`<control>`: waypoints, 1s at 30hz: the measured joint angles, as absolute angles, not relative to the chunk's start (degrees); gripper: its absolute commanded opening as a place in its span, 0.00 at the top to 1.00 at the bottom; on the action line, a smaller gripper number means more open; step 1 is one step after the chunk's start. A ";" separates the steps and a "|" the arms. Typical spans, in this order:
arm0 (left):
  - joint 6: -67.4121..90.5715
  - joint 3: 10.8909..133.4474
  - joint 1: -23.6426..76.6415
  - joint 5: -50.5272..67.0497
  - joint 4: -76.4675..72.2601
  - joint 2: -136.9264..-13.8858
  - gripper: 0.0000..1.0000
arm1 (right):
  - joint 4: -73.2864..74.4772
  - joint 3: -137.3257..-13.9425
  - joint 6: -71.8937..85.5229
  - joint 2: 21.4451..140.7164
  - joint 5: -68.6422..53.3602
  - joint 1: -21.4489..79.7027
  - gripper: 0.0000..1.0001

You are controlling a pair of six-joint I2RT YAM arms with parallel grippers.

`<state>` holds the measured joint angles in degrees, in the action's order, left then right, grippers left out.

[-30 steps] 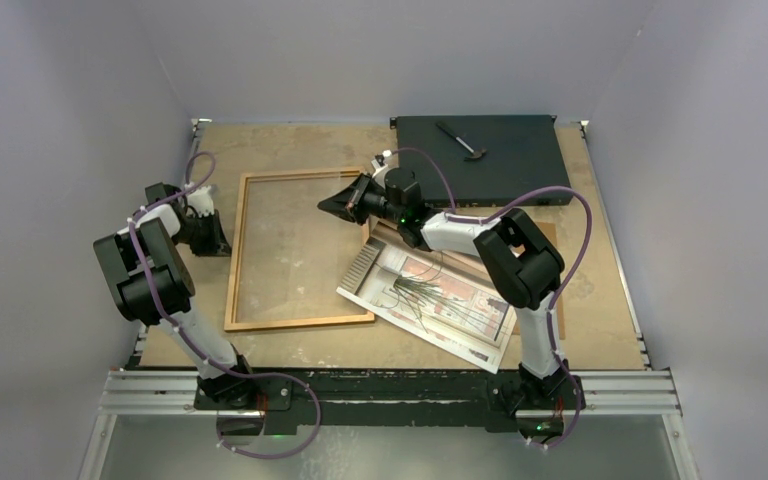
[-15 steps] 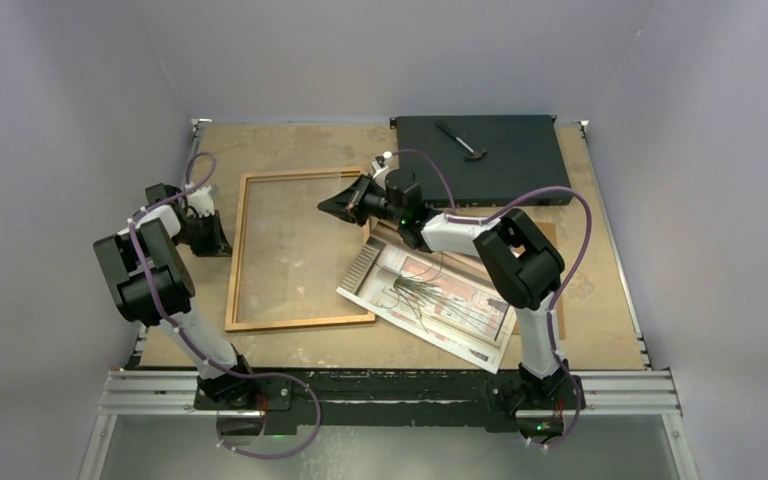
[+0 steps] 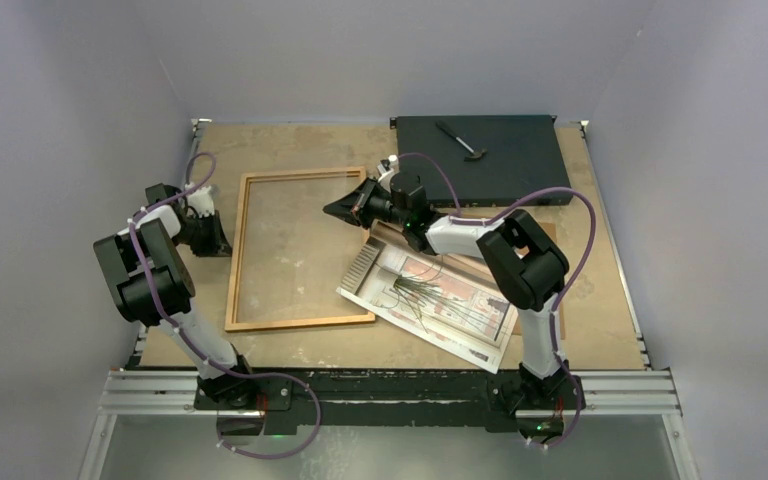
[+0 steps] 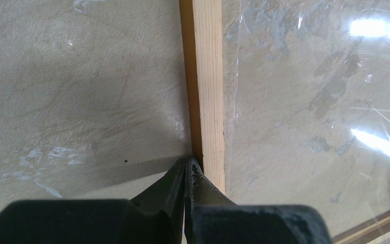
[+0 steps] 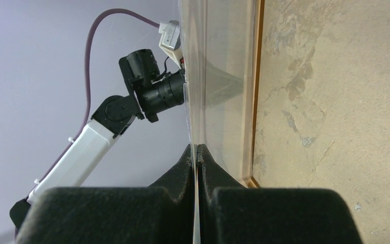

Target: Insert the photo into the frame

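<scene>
Right pincer (image 5: pixel 197 147): jaws pinched tight on the edge of the clear pane (image 5: pixel 195 76). The pane runs straight out ahead of the tips, tipped up off the frame (image 3: pixel 235 260). In the wrist view the frame's left rail sits right of the tips, well beyond them.

Left pincer (image 4: pixel 187 165): jaws together with nothing between them, tips butted against the outer face of the frame's left rail. Looks like a brace so the frame can't slide.

Photo (image 3: pixel 430 295): behind the right pincer, back toward that arm's base and partly under its forearm. It lies flat on the table (image 3: pixel 290 140), picture side up and skewed, not in the frame yet. The end nearest the pincer appears to lie across the frame's right rail, and the rest partly covers a brown board (image 3: pixel 552 234).

Handling, my read:
- **Photo:** light, thin, floppy and glossy. It will slide in the pads and bow if held by one corner.
- **Where to grab the photo:** most of it lies flat with no gap for a finger underneath. The end riding over the rail is probably the best spot, pinched on the border with light force to avoid a crease.
- **Pane:** stiff but thin and smooth, so it could slip or crack. The grip is on a narrow bit of edge, so move slowly.
</scene>
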<state>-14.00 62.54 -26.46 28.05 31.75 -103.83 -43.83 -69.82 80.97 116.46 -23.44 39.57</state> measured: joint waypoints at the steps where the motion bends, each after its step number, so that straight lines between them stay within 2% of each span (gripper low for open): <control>1: -14.00 62.54 -26.46 28.05 31.75 -103.83 1.00 | -43.83 -69.82 80.97 116.40 -23.44 39.57 1.00; 30: -14.02 62.52 -26.48 28.08 31.77 -103.81 1.00 | -44.38 -70.96 80.95 116.95 -23.44 39.86 1.00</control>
